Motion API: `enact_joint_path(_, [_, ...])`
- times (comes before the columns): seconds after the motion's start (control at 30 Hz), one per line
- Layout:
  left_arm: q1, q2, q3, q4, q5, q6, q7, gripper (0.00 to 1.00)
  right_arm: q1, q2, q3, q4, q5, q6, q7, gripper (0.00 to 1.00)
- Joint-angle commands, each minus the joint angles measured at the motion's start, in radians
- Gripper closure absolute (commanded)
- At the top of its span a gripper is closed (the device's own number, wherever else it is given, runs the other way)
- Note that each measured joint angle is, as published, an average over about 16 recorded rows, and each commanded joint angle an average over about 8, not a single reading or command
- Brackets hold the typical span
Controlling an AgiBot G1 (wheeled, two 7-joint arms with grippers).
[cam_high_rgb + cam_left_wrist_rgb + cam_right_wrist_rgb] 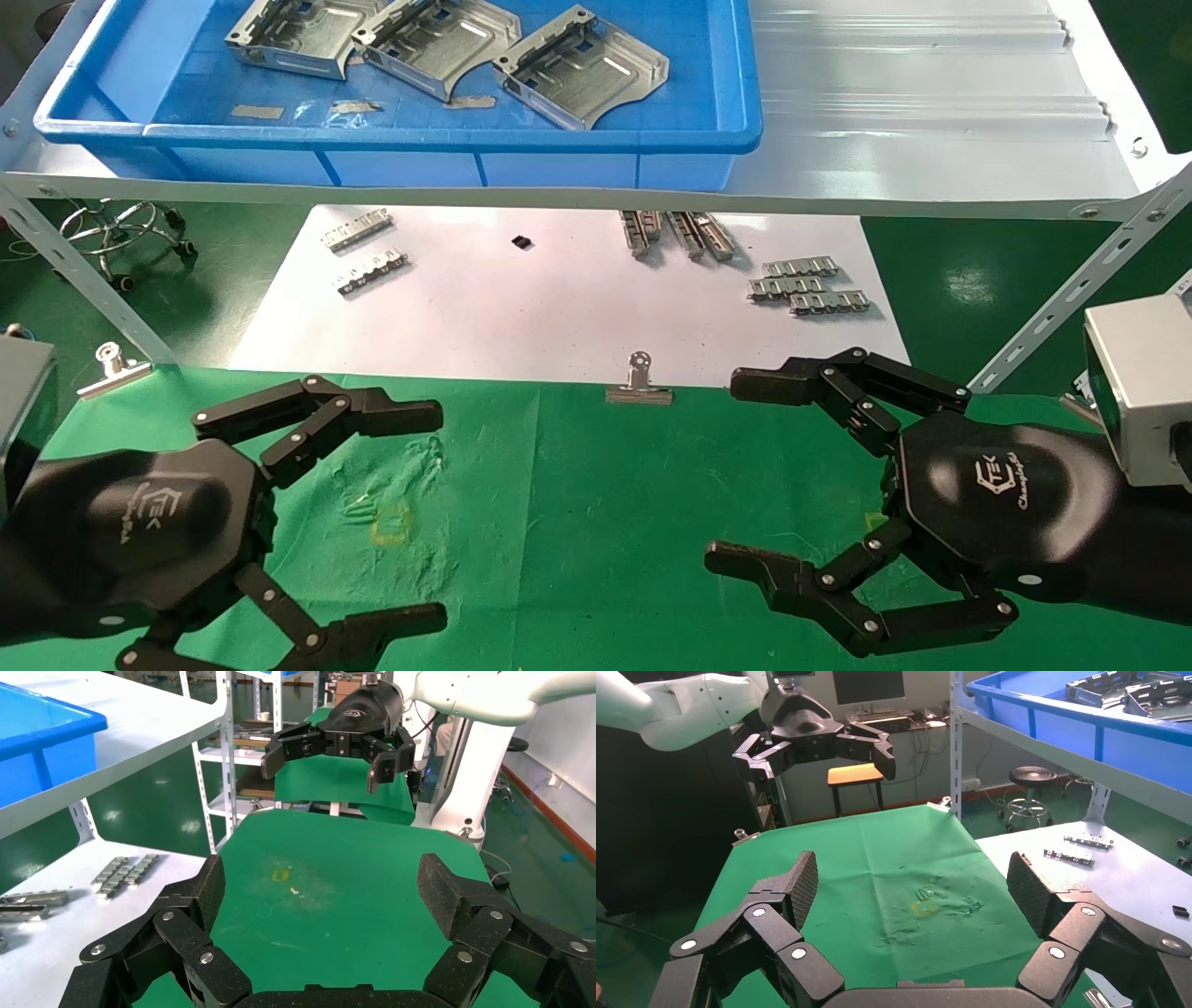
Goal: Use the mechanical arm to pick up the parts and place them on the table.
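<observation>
Both grippers hover high over the green desk, left gripper and right gripper each spread wide, holding nothing. The parts sit in the blue bin on the shelf beyond the desk's far edge, untouched.

Parts: leftmost plate's far edge cut off by the head view's top.
Blue tray: far wall out of frame.
Black object on paper: too small to identify.
Left gripper: wrist beyond the edge.
</observation>
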Motion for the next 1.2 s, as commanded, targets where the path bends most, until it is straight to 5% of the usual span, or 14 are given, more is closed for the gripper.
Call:
enact_joint_path(0.03, [0.0, 0.0, 0.0, 0.0, 0.0, 0.0, 0.0, 0.0, 0.0, 0.0, 0.0, 0.0, 0.0, 0.0, 0.0, 0.0])
enact_joint_path(0.13, [0.0, 0.0, 0.0, 0.0, 0.0, 0.0, 0.0, 0.0, 0.0, 0.0, 0.0, 0.0, 0.0, 0.0, 0.0, 0.07])
enact_joint_path(0.6, [0.0, 0.0, 0.0, 0.001, 0.0, -0.001, 0.0, 0.0, 0.0, 0.0, 0.0, 0.0, 0.0, 0.0, 0.0, 0.98])
enact_joint_path(1.2, [-0.154, 0.164, 0.023, 0.078, 0.083, -0.202, -0.012, 0.0, 0.0, 0.0, 0.0, 0.0, 0.0, 0.0, 0.0, 1.0])
